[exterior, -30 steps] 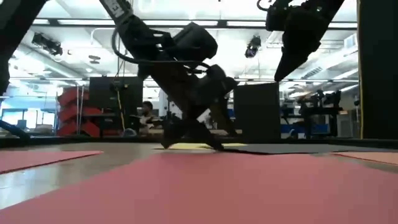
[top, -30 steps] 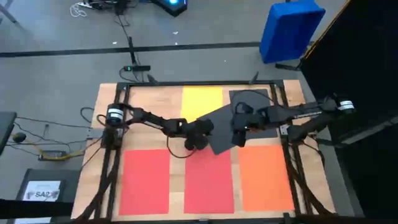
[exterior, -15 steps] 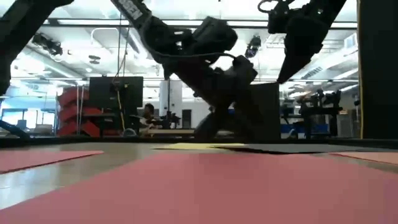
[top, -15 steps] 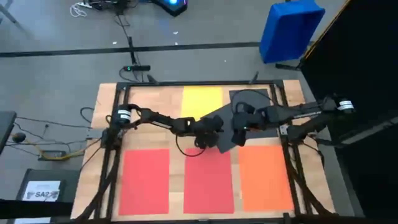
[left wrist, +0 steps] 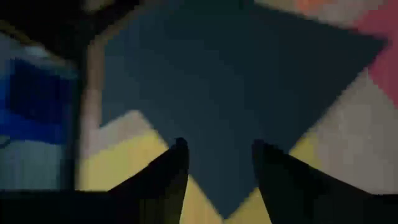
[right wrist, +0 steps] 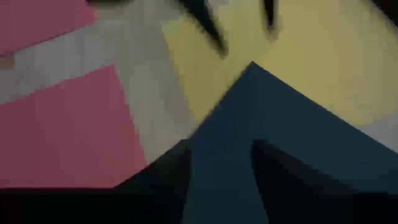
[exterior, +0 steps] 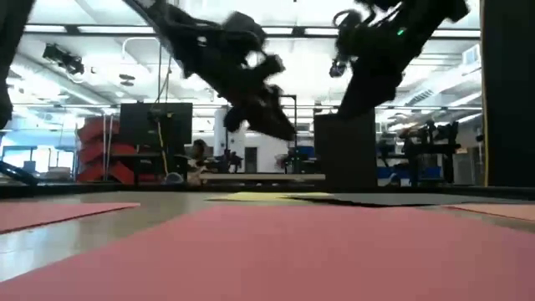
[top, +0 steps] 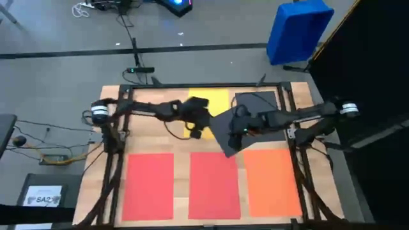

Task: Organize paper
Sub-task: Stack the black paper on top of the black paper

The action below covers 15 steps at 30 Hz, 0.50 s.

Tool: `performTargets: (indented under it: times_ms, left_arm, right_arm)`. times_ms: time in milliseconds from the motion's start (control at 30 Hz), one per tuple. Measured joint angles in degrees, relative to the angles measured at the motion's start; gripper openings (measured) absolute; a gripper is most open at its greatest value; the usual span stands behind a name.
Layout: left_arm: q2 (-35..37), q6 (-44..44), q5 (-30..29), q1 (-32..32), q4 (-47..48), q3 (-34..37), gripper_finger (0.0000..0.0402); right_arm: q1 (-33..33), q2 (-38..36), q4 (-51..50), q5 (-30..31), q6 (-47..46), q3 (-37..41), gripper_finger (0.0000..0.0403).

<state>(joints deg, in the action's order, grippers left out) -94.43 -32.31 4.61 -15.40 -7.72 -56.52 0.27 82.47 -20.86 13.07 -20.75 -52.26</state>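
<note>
A black sheet of paper [top: 238,124] lies skewed on the table. One corner [left wrist: 227,208] rests on the yellow sheet [top: 206,101], and its far part rests on another dark sheet [top: 259,99]. Two red sheets [top: 148,185] [top: 214,185] and an orange sheet [top: 271,182] lie flat along the near side. My left gripper [left wrist: 217,171] hangs open in the air above that corner, clear of the table [exterior: 280,130]. My right gripper [right wrist: 221,168] hangs open above the black sheet's near part [top: 235,135], also off the table.
A blue plastic bin [top: 297,29] stands on the floor beyond the far right corner. A dark box with a white label [top: 41,195] sits left of the table. Black frame rails [top: 118,160] run along the table's left and right sides.
My left gripper has lifted off the table at the black sheet's near left edge. It has swung up and toward the far left, rolling about its own axis, and now hangs over the yellow sheet. My right gripper has dipped a little and shifted left over the black sheet.
</note>
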Motion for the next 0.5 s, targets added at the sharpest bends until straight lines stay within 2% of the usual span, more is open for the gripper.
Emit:
performTargets:
  times_ms: [100,200,333,500]
  left_arm:
    - [3.01,7.24,-0.92,-1.25,-5.19,6.36,0.0136]
    - [3.66,12.84,-2.98,-1.89,-7.75,9.64,0.0131]
    - [1.27,14.93,-4.68,-1.88,-6.58,10.26,0.0131]
    - [-1.55,16.86,-4.77,-1.90,-6.63,10.30,0.0131]
  right_arm:
    - [-0.77,6.44,1.61,-2.22,0.32,-1.82,0.0161]
    - [-1.31,12.24,1.54,-2.39,0.45,-4.42,0.0184]
    - [-1.68,17.77,-0.79,-2.59,-0.89,-7.69,0.0221]
    - [-1.87,20.81,-1.38,-5.33,-4.90,-10.28,0.0264]
